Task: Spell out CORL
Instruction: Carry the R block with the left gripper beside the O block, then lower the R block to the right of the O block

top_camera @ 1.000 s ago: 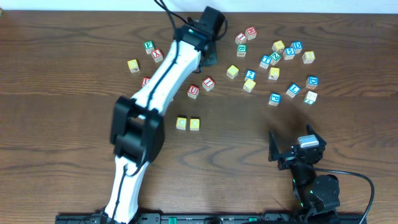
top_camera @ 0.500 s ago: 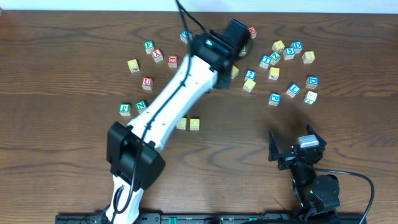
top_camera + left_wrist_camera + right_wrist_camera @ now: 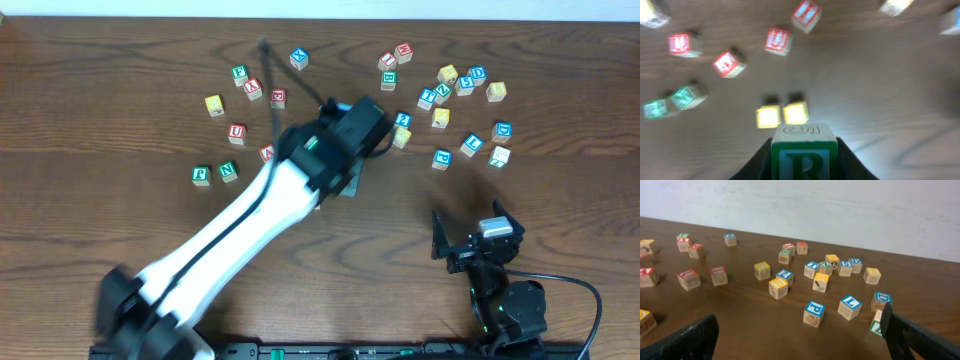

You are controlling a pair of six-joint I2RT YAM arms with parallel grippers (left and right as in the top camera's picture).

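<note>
Left gripper (image 3: 804, 167) is clenched on the R cube (image 3: 804, 150): green letter facing my wrist camera, black fingers (image 3: 757, 162) hugging both its sides. I'm holding it up over the table (image 3: 890, 90), clear of the wood. Just ahead of it lie a yellow cube (image 3: 768, 116) and a second yellow cube (image 3: 795, 113), side by side and almost touching, their letters too blurred to read. Past them sits a red cube (image 3: 777, 40). From overhead, my left arm covers that yellow pair. Over on the other side, my right gripper (image 3: 799, 330) gapes wide with nothing between its fingers. The L cube (image 3: 850, 306) rests on the table out in front of it, blue letter up, just beside a P cube (image 3: 814, 314).
</note>
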